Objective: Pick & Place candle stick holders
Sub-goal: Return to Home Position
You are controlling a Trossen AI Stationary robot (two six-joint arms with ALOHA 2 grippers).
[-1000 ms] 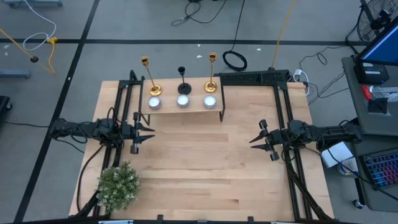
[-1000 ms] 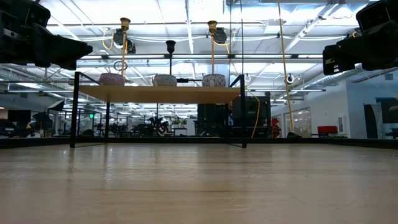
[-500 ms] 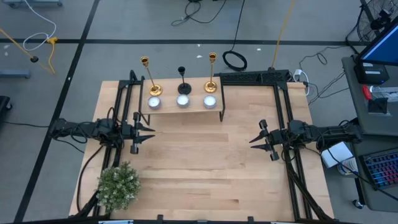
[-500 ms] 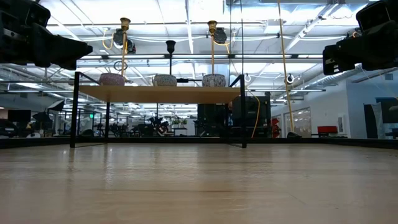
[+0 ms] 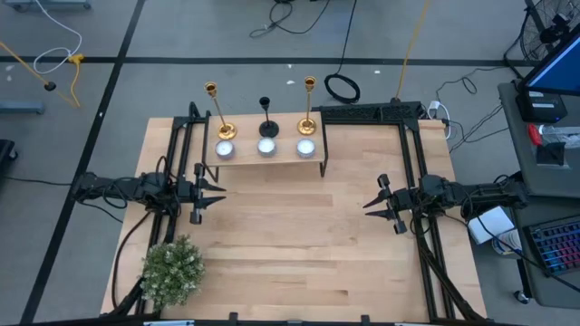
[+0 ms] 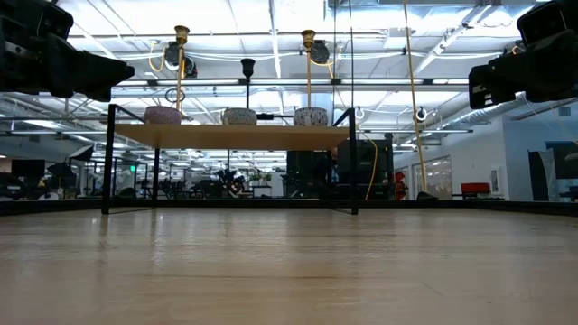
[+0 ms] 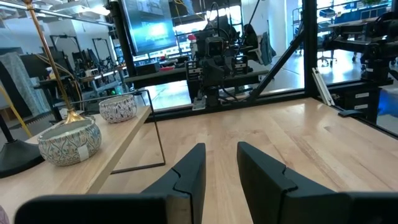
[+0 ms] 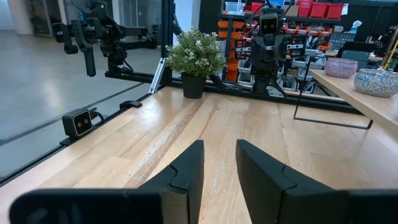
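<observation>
Left pincer (image 7: 221,147) parted; right wrist view shows plant (image 8: 196,55).

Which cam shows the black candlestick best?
Low view: the black candlestick shows stem and cup in profile on the shelf between the gold candlesticks. High view foreshortens it from above. Left wrist likely shows only its base; right wrist misses it.

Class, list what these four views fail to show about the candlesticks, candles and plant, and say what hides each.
Low view: the candles hide the bases of the left gold candlestick, black candlestick and right gold candlestick.
Left wrist view: the picture edges cut off the right gold candlestick's top and most of the black candlestick.
High view: the candles' patterns are too small.
Low view: the plant lies out of frame.
</observation>
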